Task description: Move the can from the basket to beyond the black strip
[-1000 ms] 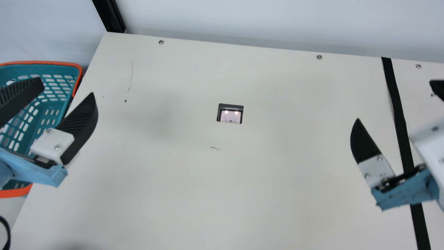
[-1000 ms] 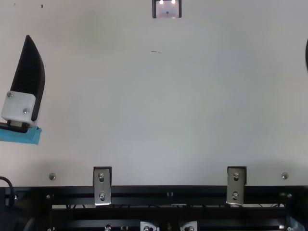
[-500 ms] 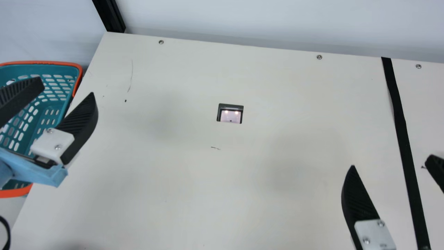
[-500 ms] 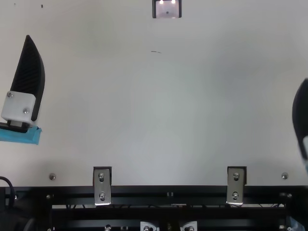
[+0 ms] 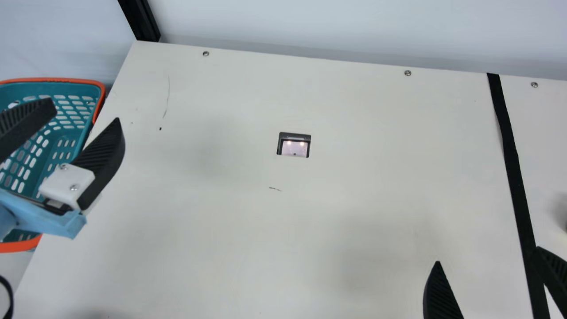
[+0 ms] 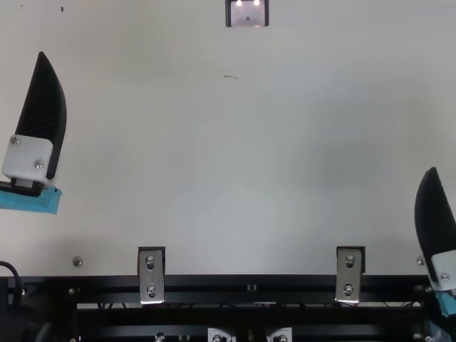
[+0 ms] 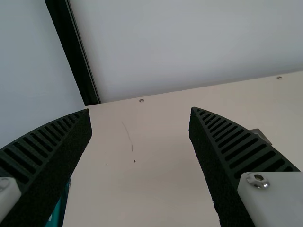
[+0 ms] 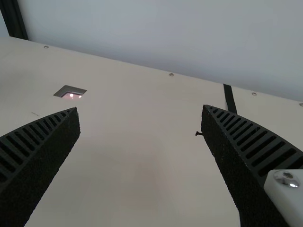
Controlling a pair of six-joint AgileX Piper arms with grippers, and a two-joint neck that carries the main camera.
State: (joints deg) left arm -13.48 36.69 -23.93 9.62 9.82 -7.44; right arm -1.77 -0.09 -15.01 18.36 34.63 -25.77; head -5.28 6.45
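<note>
Black strip (image 5: 514, 170) runs fr. table's (image 5: 354, 190) back edge toward its front, R side of main view; all places below go by it.

R gripper (image 5: 487, 254) is at the strip: in main view one finger is L of it, the other overlaps it. Jaws wide apart, bare table seen btw them in R wrist view, so holding zero. Can't tell how high it hangs.

L gripper (image 5: 84, 112) is well L of the strip, by the table's L edge, in front of part of the basket (image 5: 98, 95). Jaws also wide, zero held; L wrist view agrees.

Basket itself: teal w/ orange rim, slotted sides, furthest L of the strip, beside the table.

Can: can't tell where it is. A dark shape (image 5: 565, 227) w/ soft shadow is cut off at main view's R edge, on the strip's far side fr. the basket; can't tell if it's the can.

Rest: dark-framed opening (image 5: 293, 146) w/ 2 bright spots, L of the strip, abt. midway to the basket. Black post (image 5: 139, 20) well L of the strip, at the table's back corner. 2 metal brackets (image 6: 152, 276), also L of the strip, at the table's front edge.
</note>
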